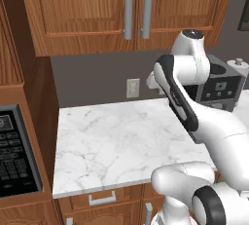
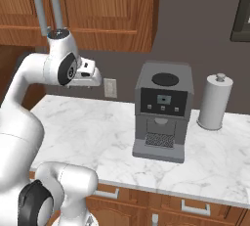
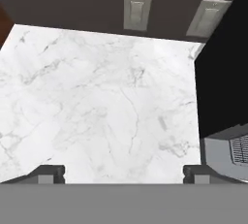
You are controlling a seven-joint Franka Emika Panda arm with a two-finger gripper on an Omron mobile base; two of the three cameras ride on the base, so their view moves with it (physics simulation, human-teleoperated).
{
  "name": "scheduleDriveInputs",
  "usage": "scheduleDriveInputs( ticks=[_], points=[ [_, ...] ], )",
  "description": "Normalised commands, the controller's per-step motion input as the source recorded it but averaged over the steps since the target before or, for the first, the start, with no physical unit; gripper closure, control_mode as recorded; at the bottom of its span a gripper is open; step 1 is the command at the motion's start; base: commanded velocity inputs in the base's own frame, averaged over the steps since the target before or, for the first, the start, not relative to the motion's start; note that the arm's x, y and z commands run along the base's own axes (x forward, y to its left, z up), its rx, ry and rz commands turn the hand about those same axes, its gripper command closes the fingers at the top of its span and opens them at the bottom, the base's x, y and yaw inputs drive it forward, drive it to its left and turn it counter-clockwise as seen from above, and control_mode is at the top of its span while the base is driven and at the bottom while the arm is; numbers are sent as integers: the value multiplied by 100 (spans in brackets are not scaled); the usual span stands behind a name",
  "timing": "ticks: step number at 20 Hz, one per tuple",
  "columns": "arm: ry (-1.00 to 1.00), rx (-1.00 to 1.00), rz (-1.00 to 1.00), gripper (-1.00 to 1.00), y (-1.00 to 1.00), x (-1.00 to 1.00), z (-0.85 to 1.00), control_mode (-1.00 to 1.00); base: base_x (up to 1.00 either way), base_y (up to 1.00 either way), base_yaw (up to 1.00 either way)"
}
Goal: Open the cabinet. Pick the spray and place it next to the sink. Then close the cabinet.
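You are looking at a white marble counter [image 1: 112, 141] with faint grey veining, flat and polished, set against a dark matte wall [image 1: 92, 80]. Above it hangs the cabinet [image 1: 131, 9], warm brown wood with two raised-panel doors, both shut, and two long grey bar handles [image 1: 137, 7] standing upright side by side where the doors meet. Your pincer [image 3: 124, 173] hangs over the counter with its two small dark fingertips [image 3: 48, 173] spread far apart, released and gripping nothing; bare marble shows between them in the hand view. The cabinet sits above the pincer and towards the wall, well apart from it, with the handles higher than the arm's top joint in the left base view. Two pale rectangular wall plates [image 3: 137, 10] are set in the wall just beyond the counter's back edge. To the arm's right stands a boxy grey coffee machine [image 2: 162, 115] with a dark front panel, a round opening on top and a slotted drip tray at its base; its dark side and tray corner reach into the right of the hand view. Beyond the machine, a grey-white cylindrical paper towel roll [image 2: 215, 101] stands upright on the counter. Wooden drawers with small silver handles [image 2: 195, 207] run beneath the counter edge, and a black microwave panel [image 1: 14, 151] sits at the far left.
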Motion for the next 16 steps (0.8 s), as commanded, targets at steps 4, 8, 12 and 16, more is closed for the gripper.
scheduleDriveInputs(
  ticks=[4, 8, 12, 16],
  points=[
    [-43, -5, -16, -100, 17, -23, 16, -100, 0, 0, 0],
    [-26, -3, -19, -100, 13, -19, 29, -100, 0, 0, 0],
    [-10, 0, -19, -100, 13, -12, 42, -100, 0, 0, 0],
    [0, 0, -10, -100, 7, -9, 51, -100, 0, 0, 0]
  ],
)
